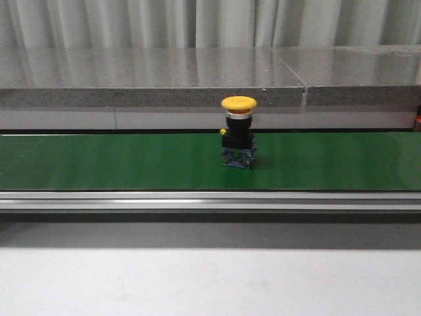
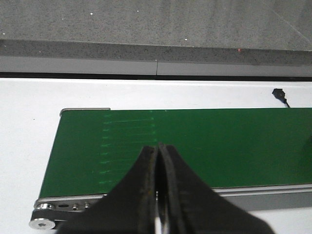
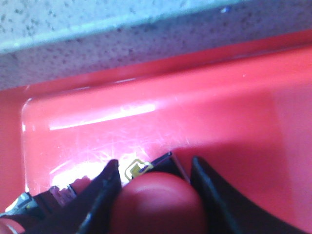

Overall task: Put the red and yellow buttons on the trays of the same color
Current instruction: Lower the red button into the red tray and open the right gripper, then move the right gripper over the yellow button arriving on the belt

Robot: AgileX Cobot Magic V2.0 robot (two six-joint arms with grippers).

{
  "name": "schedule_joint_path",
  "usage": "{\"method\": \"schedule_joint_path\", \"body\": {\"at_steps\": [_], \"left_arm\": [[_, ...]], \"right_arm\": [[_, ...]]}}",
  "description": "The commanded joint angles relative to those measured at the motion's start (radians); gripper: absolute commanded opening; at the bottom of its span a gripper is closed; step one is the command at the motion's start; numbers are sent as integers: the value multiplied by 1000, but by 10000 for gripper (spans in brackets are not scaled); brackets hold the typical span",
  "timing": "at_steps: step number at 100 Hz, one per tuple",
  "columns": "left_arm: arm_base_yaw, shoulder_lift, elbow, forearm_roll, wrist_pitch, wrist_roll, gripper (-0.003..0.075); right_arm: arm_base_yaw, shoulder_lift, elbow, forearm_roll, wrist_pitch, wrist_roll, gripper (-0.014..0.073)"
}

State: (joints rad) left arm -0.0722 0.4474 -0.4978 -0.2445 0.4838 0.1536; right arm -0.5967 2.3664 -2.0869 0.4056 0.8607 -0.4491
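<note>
A yellow button with a black body stands upright on the green belt, right of centre. My left gripper is shut and empty, above the belt's left end. My right gripper is closed round the cap of a red button, held low over the floor of the red tray. The button's black body with a yellow label points toward the tray floor. No yellow tray is in view. Neither gripper shows in the front view.
A grey stone ledge runs behind the belt, and also behind the red tray. The belt's metal rail runs along its near side. Part of another button lies in the tray beside my right gripper. A black cable end lies near the belt.
</note>
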Motion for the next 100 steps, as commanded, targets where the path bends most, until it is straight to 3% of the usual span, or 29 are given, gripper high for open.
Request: {"method": "schedule_joint_path", "body": {"at_steps": [1,8,19,32,75,100], "left_arm": [[-7,3,-28,-16,-74,0,-19],[-7,3,-28,-16,-74,0,-19],[-7,3,-28,-16,-74,0,-19],[-7,3,-28,-16,-74,0,-19],[-7,3,-28,-16,-74,0,-19],[-7,3,-28,-16,-74,0,-19]], "right_arm": [[-2,-66,-33,24,-33,-1,79],[-2,-66,-33,24,-32,-1,171],[-2,-67,-33,26,-32,-1,405],[-5,-80,-33,26,-39,-1,567],[-10,-239,-33,106,-26,-15,580],[-6,-404,-30,106,127,-41,580]]}}
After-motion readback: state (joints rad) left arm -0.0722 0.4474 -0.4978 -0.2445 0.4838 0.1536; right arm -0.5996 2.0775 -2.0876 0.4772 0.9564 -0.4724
